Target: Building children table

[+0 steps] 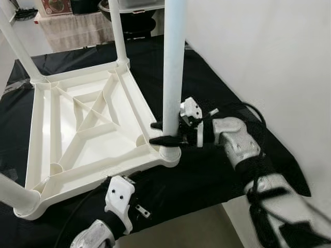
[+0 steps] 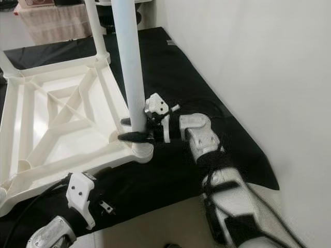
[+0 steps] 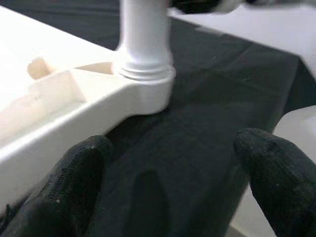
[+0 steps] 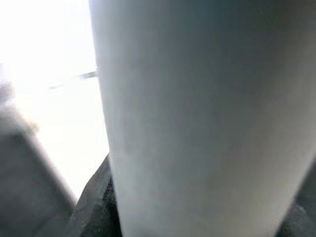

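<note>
I've got the right gripper (image 1: 164, 133) clamped low on the white leg (image 1: 173, 62), which stands upright in the corner socket of the upturned tabletop (image 1: 77, 129) on the black cloth (image 1: 217, 170); it looks light, stiff, smooth plastic, so low near the socket seems the sure hold. The left gripper (image 3: 173, 168), jaws apart and empty, hovers by the tabletop's near edge, with the wall (image 2: 248, 62) close on my right and open cloth in front.

Upturned tabletop (image 1: 88, 129) on cloth (image 1: 207, 175), leg (image 1: 173, 62) upright at its right corner

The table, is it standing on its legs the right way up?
No, the table lies upside down on the black cloth, legs pointing up.
</note>
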You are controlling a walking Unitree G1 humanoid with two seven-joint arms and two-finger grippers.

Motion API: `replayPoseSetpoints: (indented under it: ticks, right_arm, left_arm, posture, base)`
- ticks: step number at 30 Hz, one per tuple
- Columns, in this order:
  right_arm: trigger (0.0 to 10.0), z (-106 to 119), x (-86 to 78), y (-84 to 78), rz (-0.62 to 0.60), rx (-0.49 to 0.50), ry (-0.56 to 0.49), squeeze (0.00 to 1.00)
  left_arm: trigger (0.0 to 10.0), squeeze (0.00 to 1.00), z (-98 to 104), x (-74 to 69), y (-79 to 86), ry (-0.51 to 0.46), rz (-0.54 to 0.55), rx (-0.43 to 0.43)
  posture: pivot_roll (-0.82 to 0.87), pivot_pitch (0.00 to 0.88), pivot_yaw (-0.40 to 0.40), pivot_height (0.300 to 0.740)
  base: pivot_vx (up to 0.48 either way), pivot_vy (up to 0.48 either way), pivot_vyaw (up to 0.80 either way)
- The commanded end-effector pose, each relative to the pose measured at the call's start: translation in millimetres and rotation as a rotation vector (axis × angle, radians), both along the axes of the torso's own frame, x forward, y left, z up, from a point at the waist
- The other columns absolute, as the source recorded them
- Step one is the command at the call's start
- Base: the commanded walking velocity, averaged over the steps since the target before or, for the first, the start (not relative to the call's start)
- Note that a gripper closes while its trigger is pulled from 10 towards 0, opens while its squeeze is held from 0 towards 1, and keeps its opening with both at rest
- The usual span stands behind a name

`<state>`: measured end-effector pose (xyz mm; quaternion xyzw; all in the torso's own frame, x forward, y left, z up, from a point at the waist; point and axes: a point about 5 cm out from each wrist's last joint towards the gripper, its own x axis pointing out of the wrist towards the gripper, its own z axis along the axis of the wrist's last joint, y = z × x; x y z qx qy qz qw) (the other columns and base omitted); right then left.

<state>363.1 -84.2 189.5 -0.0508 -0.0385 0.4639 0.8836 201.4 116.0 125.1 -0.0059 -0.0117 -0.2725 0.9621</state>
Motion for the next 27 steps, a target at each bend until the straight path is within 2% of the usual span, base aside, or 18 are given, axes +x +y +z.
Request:
replayPoseSetpoints:
  ticks: [1, 2, 3, 4, 6, 9, 12, 13, 15, 16, 17, 18, 19, 20, 23, 24, 25, 27]
  right_arm:
    - [0.0, -52.6, -18.5, -8.2, -0.329, -0.063, 0.162, 0.0]
    - [0.0, -61.0, -31.0, -5.0, -0.382, -0.065, 0.169, 0.0]
    - [0.0, -61.0, -31.0, -5.0, -0.382, -0.065, 0.169, 0.0]
    - [0.0, -64.2, -38.3, -2.9, -0.396, -0.069, 0.165, 0.0]
    - [0.0, -63.5, -38.8, -2.6, -0.398, -0.071, 0.16, 0.0]
    - [0.0, -63.7, -36.1, 5.7, -0.334, -0.106, 0.15, 0.0]
    - [0.0, -61.8, -38.0, 10.6, -0.317, -0.12, 0.144, 0.0]
    - [10.0, -61.0, -39.3, 13.2, -0.291, -0.117, 0.149, 0.0]
    - [10.0, -59.1, -42.3, 15.9, -0.263, -0.105, 0.158, 0.0]
    - [10.0, -57.1, -43.9, 17.7, -0.233, -0.091, 0.164, 0.89]
    - [10.0, -51.3, -44.6, 21.4, -0.161, -0.049, 0.173, 1.0]
    - [10.0, -51.3, -44.6, 21.4, -0.161, -0.049, 0.173, 1.0]
    - [10.0, -47.1, -45.0, 23.8, -0.108, -0.019, 0.178, 1.0]
    - [10.0, -40.7, -45.4, 27.3, -0.01, -0.001, 0.161, 1.0]
    - [10.0, -26.3, -45.8, 28.6, 0.173, 0.007, 0.107, 1.0]
    - [10.0, -22.6, -43.8, 27.2, 0.222, -0.013, 0.083, 0.38]
    - [10.0, -19.5, -38.4, 24.5, 0.273, -0.047, 0.07, 0.0]
    - [10.0, -17.1, -32.9, 21.2, 0.315, -0.087, 0.063, 0.0]
  left_arm:
    - [10.0, 0.0, -2.1, -1.5, 2.6, 0.009, 0.0, 0.011]
    - [10.0, 0.0, -2.0, -0.5, 4.6, 0.008, 0.008, 0.012]
    - [10.0, 0.0, -2.0, -0.5, 4.6, 0.008, 0.008, 0.012]
    - [10.0, 0.0, -1.8, 0.4, 5.8, 0.006, 0.015, 0.013]
    - [10.0, 0.0, -1.7, 1.9, 5.9, 0.006, 0.009, 0.014]
    - [10.0, 0.0, -2.1, 5.3, 1.5, -0.003, -0.035, 0.028]
    - [10.0, 0.0, -2.5, 5.7, 1.6, -0.004, -0.028, 0.028]
    - [10.0, 0.0, -2.9, 6.1, 1.4, -0.005, -0.018, 0.025]
    - [10.0, 0.0, -3.6, 6.9, 0.2, -0.007, -0.008, 0.02]
    - [10.0, 0.0, -4.0, 7.3, -0.7, -0.008, -0.007, 0.018]
    - [10.0, 0.0, -4.6, 8.4, -2.0, -0.008, -0.006, 0.016]
    - [10.0, 0.0, -4.6, 8.4, -2.0, -0.008, -0.006, 0.016]
    - [10.0, 0.0, -5.0, 9.2, -2.8, -0.008, -0.006, 0.015]
    - [10.0, 0.0, -5.3, 9.8, -3.6, -0.008, -0.007, 0.014]
    - [10.0, 0.0, -6.0, 11.2, -5.3, -0.008, -0.012, 0.012]
    - [10.0, 0.0, -6.2, 11.5, -5.6, -0.008, -0.014, 0.013]
    - [10.0, 0.0, -6.3, 11.8, -5.9, -0.008, -0.018, 0.013]
    - [10.0, 0.0, -6.8, 11.9, -6.1, -0.007, -0.021, 0.014]
  posture:
    - [0.08, 0.218, -0.048, 0.74]
    - [0.06, 0.177, -0.035, 0.74]
    - [0.06, 0.177, -0.035, 0.74]
    - [0.06, 0.172, -0.033, 0.74]
    - [0.06, 0.174, -0.037, 0.74]
    - [0.06, 0.156, -0.041, 0.74]
    - [0.06, 0.154, -0.043, 0.74]
    - [0.06, 0.149, -0.052, 0.74]
    - [0.05, 0.142, -0.065, 0.74]
    - [0.05, 0.139, -0.067, 0.74]
    - [0.05, 0.127, -0.074, 0.74]
    - [0.05, 0.127, -0.074, 0.74]
    - [0.05, 0.127, -0.074, 0.74]
    - [0.04, 0.123, -0.069, 0.74]
    - [0.04, 0.119, -0.067, 0.74]
    - [0.05, 0.116, -0.064, 0.74]
    - [0.05, 0.116, -0.064, 0.74]
    - [0.05, 0.112, -0.06, 0.74]
  base:
    - [0.0, 0.0, 0.0]
    - [0.0, 0.0, 0.0]
    - [0.0, 0.0, 0.0]
    - [0.0, 0.0, 0.0]
    - [0.0, 0.0, 0.0]
    - [0.0, 0.0, 0.0]
    - [0.0, 0.0, 0.0]
    - [0.0, 0.0, 0.0]
    - [0.0, 0.0, 0.0]
    - [0.0, 0.0, 0.0]
    - [0.0, 0.0, 0.0]
    - [0.0, 0.0, 0.0]
    - [0.0, 0.0, 0.0]
    - [0.0, 0.0, 0.0]
    - [0.0, 0.0, 0.0]
    - [0.0, 0.0, 0.0]
    - [0.0, 0.0, 0.0]
    - [0.0, 0.0, 0.0]
